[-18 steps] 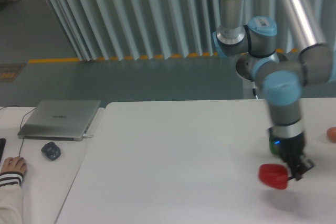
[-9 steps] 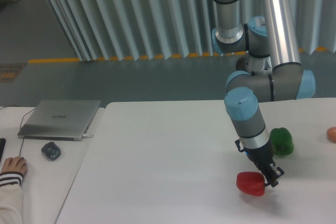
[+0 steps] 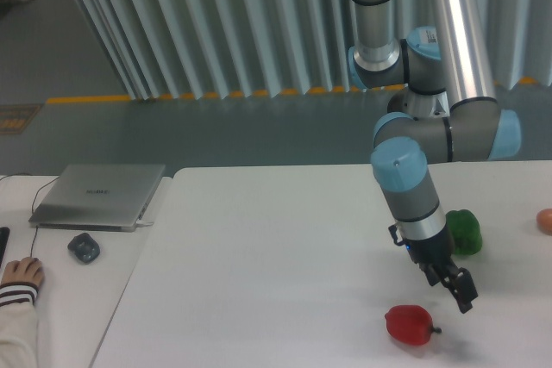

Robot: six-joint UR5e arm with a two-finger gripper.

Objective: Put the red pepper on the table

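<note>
The red pepper [image 3: 409, 324] lies on its side on the white table [image 3: 259, 265], near the front edge, its dark stem pointing right. My gripper [image 3: 459, 291] hangs a little above and to the right of it, apart from it, with nothing between its fingers. Its jaws look open. The arm reaches down from the back right.
A green pepper [image 3: 464, 232] stands on the table just behind the gripper's wrist. A small orange-pink object [image 3: 545, 221] sits at the right edge. On the left desk are a grey laptop [image 3: 99, 195], a mouse [image 3: 84, 248] and a person's hand [image 3: 21, 274].
My gripper carried the red pepper leftward, let it go onto the table, then moved slightly right, away from it.
</note>
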